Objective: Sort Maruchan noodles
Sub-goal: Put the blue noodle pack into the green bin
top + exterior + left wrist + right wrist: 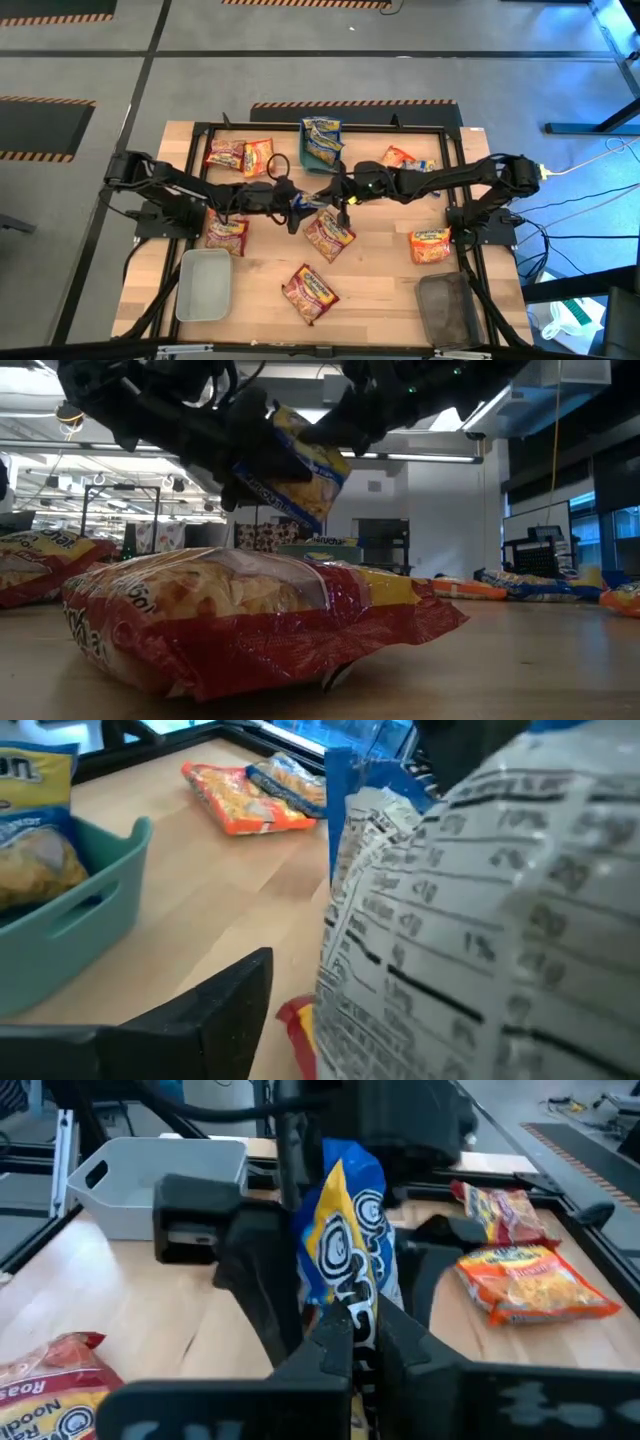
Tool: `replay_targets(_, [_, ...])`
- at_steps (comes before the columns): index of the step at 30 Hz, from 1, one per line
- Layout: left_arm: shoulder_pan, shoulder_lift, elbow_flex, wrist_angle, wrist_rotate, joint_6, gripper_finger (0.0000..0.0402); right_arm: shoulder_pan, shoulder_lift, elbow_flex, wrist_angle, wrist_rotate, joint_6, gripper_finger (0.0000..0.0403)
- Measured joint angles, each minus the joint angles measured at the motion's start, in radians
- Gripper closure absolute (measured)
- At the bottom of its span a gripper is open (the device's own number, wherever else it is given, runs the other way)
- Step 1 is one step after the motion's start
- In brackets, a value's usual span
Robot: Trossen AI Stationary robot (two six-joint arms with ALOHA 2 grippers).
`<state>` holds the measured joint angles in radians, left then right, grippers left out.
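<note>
Here, I had both grippers mid-table, blue-and-yellow packet (pixel 345 1270) lifted clear of the wood, right gripper (pixel 358 1342) fingers pinched shut on its edge, left gripper (pixel 292 203) at its far side, grip undeterminable, red packet (pixel 328 232) just below the fingertips.

packet (pixel 310 203) between both grippers, above table centre (pixel 380 280)

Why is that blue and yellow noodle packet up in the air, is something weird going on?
No. The blue-and-yellow crinkly plastic noodle packet hangs tilted above the wooden table, gripped by the right tool as the left tool closes around it. All other packets lie flat or in the teal plastic tray.
</note>
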<state>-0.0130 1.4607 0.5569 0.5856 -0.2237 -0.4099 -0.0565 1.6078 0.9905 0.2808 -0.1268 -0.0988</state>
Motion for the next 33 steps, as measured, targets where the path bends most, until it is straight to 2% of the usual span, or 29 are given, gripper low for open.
replay_targets(7, [0.0,0.004,0.001,0.009,0.043,0.01,0.0215,-0.003,0.003,0.007,0.002,0.003,0.004,0.0401])
replay_targets(13, [-0.004,0.004,0.001,0.02,0.085,0.053,0.0283,-0.003,0.003,0.008,0.01,0.002,0.021,0.0382])
replay_targets(16, [-0.007,0.004,0.001,0.036,0.086,0.077,0.0301,-0.003,0.002,0.008,0.015,0.001,0.048,0.0376])
replay_targets(20, [-0.007,0.004,0.001,0.039,0.088,0.08,0.0303,-0.003,0.002,0.009,0.014,0.001,0.077,0.0363])
replay_targets(23, [-0.007,0.004,0.001,0.039,0.088,0.081,0.0303,-0.003,-0.005,0.009,0.007,-0.014,0.079,0.0329])
replay_targets(26, [-0.007,0.004,0.001,0.035,0.091,0.084,0.0303,-0.003,-0.026,0.009,-0.007,-0.023,0.076,0.0277])
replay_targets(33, [-0.015,0.004,0.001,0.033,0.103,0.122,0.0303,-0.017,-0.164,0.009,-0.224,0.023,0.033,0.0163])
